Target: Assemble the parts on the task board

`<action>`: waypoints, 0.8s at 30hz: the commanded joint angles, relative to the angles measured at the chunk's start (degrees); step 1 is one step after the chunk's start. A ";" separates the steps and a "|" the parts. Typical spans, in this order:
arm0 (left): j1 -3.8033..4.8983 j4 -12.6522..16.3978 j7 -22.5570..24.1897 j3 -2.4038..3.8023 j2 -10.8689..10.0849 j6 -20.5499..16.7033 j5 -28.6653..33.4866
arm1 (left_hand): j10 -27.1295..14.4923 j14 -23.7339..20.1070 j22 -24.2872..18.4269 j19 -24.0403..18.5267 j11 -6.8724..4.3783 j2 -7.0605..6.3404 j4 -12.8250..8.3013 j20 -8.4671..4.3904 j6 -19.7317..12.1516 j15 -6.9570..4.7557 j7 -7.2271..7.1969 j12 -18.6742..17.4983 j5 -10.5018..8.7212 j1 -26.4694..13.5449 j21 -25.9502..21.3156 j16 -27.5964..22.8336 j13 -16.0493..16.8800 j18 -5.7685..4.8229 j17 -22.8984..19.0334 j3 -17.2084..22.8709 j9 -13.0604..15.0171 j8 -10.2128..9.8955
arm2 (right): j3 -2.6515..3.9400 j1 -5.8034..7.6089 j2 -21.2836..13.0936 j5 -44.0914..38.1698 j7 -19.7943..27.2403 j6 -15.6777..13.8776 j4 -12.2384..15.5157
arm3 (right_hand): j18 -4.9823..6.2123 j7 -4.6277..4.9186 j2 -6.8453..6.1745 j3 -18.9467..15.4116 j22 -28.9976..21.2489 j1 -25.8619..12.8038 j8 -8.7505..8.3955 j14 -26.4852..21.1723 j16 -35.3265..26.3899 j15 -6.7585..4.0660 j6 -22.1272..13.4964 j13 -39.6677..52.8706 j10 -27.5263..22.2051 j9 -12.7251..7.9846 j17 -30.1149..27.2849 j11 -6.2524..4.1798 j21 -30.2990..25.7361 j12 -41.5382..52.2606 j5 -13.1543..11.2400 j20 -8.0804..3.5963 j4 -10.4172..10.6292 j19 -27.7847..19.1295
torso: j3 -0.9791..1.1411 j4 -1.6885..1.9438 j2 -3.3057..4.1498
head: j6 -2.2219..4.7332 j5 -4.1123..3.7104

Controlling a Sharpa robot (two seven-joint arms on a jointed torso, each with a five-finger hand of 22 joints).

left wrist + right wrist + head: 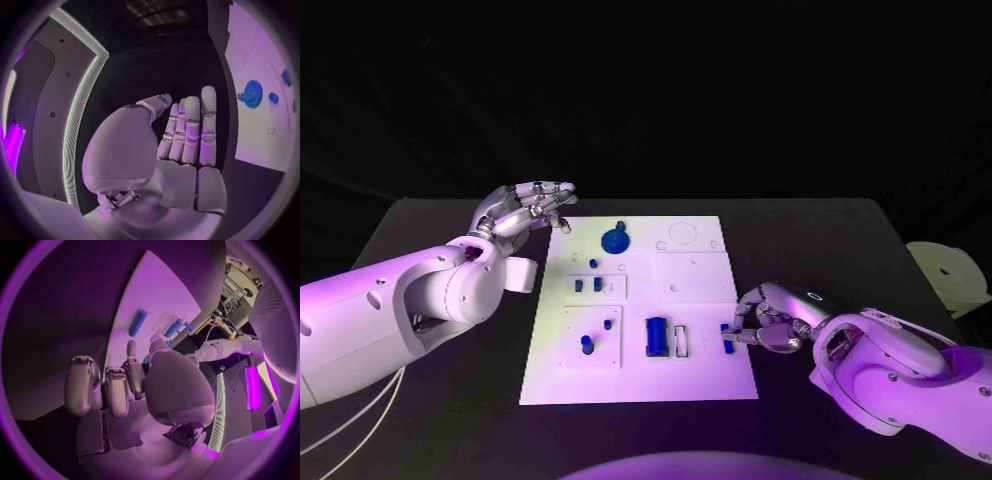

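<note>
The white task board [704, 375] lies in the middle of the black table. On it I see a blue round disc [615, 240], a long blue block [655, 335] beside a pale slot, and several small blue pegs [589, 285]. My right hand [769, 322] is above the board's right edge and pinches a small blue part [728, 339] between thumb and a finger. My left hand [528, 210] hovers off the board's far left corner, fingers straight and side by side [190, 130], holding nothing. The left wrist view shows the disc [252, 93]; the right wrist view shows the block [137, 322].
A pale round object [945, 272] sits at the table's right edge. Recessed outlines mark the board's far right part [687, 235]. Bare black table lies on both sides of the board.
</note>
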 commanded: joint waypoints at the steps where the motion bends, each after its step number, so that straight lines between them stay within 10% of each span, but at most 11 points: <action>1: 0.02 0.10 0.29 0.02 0.05 0.84 -0.17 | -0.45 -0.29 -0.05 -0.44 -0.03 0.33 -0.21 0.14 -0.52 0.17 -0.02 0.39 0.11 -0.25 -0.34 0.05 0.07 0.81 -0.07 0.24 -0.08 0.30 | -0.04 -0.38 0.30 -3.44 -1.97 2.23 -0.15 | -0.13 -0.03 -0.16 -0.34 11.13 0.52 -0.26 4.41 -0.18 0.36 0.47 1.07 -0.33 -0.09 7.80 0.05 0.28 -0.21 -0.23 0.48 -0.03 0.95 | -0.06 0.11 0.07 | -0.03 -0.04; 24: 0.02 0.22 0.07 0.00 -0.13 1.26 -0.17 | -0.66 -0.35 -0.09 -0.44 -0.02 0.36 -0.30 0.15 -0.56 0.17 -0.02 0.73 0.12 -0.34 -0.40 0.11 0.11 0.81 -0.16 0.28 -0.07 0.48 | -0.08 -2.20 4.47 -8.64 -4.25 4.32 -3.43 | -0.19 -0.41 -0.33 -0.89 11.26 4.07 -0.60 4.47 -0.13 0.08 1.36 1.16 -0.11 -0.39 8.04 -0.30 0.64 -0.16 -0.71 0.37 -0.53 1.12 | -0.06 0.04 0.06 | -0.17 0.19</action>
